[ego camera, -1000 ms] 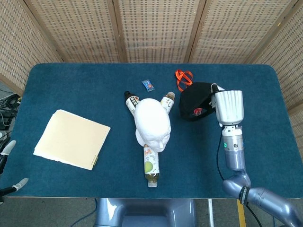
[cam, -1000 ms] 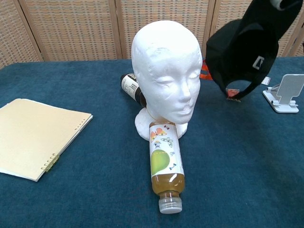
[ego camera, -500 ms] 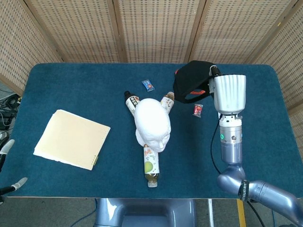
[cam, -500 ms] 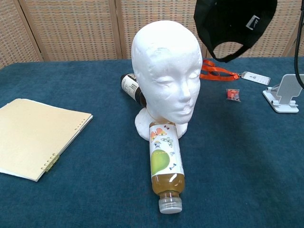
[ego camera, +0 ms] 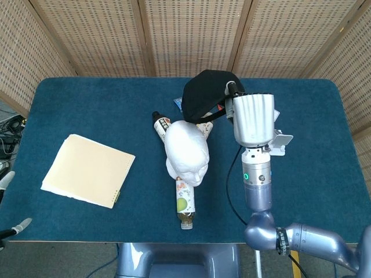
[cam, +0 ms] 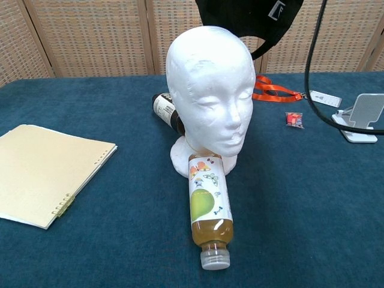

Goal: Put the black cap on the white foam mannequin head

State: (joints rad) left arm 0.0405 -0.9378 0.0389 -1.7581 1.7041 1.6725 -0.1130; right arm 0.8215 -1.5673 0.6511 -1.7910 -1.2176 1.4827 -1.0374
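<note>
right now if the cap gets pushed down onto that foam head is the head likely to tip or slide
Probably somewhat. The white foam mannequin head looks light, and it stands on a small base with a tall, bulky top, so a sideways shove could tip it. The bottle lying against its front and the dark bottle behind may brace it a little. The black cap hangs soft, so it should deform first.

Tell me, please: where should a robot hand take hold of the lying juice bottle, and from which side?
Judging by its pose: the bottle lies on its side, cap toward the table's near edge, its far end against the foam head's base. Grip across the labelled middle from above, fingers on both long sides.
</note>
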